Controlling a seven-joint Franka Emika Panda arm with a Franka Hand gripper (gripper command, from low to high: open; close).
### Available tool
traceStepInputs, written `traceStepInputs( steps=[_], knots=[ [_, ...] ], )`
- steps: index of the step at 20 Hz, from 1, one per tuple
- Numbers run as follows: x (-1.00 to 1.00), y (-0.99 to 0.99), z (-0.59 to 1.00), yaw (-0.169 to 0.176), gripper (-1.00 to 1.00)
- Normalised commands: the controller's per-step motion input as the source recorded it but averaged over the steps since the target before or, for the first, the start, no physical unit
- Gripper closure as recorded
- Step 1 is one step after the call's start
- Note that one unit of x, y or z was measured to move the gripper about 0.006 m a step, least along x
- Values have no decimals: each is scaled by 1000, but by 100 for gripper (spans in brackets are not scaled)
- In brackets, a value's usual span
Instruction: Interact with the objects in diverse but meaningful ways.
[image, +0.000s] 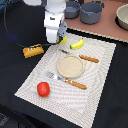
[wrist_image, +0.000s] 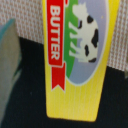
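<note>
My gripper is down at the far edge of the placemat, right over the yellow block, which peeks out beside it. In the wrist view the yellow block fills the frame, with a red "BUTTER" label and a cow picture. One grey finger shows beside the block, with a dark gap between them, so the jaws stand open. The bread loaf lies on the dark table toward the exterior view's left. The banana rests on the mat. The red tomato sits at the mat's near corner.
A striped placemat carries a tan plate, a knife and a fork. Two grey bowls and a pale bowl stand on the wooden surface behind.
</note>
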Motion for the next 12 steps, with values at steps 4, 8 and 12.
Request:
traceStepInputs(
  steps=[4, 8, 12],
  knots=[
    [-151, -270, 913, -54, -100],
    [-360, -662, 481, -10, -100],
    [-477, -687, 180, 1, -100]
  ],
)
